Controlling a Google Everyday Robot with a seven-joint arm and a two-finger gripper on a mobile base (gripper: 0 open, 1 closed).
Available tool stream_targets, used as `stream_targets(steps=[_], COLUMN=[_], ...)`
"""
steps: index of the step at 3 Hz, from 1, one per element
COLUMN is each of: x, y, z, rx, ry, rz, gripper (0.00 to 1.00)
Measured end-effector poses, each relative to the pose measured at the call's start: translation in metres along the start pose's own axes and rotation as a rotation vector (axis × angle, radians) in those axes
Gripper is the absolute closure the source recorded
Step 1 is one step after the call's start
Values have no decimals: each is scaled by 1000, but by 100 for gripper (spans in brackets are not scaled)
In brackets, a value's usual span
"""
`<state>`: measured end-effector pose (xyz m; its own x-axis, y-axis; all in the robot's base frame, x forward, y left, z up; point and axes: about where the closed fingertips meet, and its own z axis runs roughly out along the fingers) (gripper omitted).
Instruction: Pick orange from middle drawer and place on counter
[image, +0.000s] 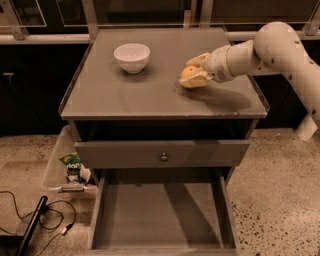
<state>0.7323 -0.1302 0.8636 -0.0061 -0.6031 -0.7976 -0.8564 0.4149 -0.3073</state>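
Setting the orange down on the worktop, with release under way.
The gripper (192, 75) is reaching in to the right of the white bowl (132, 56), its jaws opening around the orange (188, 71) at or just over the worktop (125, 95), well apart from the bowl. Contact is not showing clearly, so I am judging the careful course to be opening slowly, then lifting straight away to stop the fruit rolling.
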Motion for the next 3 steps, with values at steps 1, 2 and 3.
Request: stream_targets(steps=[1, 2, 3], x=[0, 0, 0], y=[0, 0, 0], z=[0, 0, 0], rx=[0, 0, 0], ry=[0, 0, 0], rz=[0, 0, 0], gripper=[12, 0, 0])
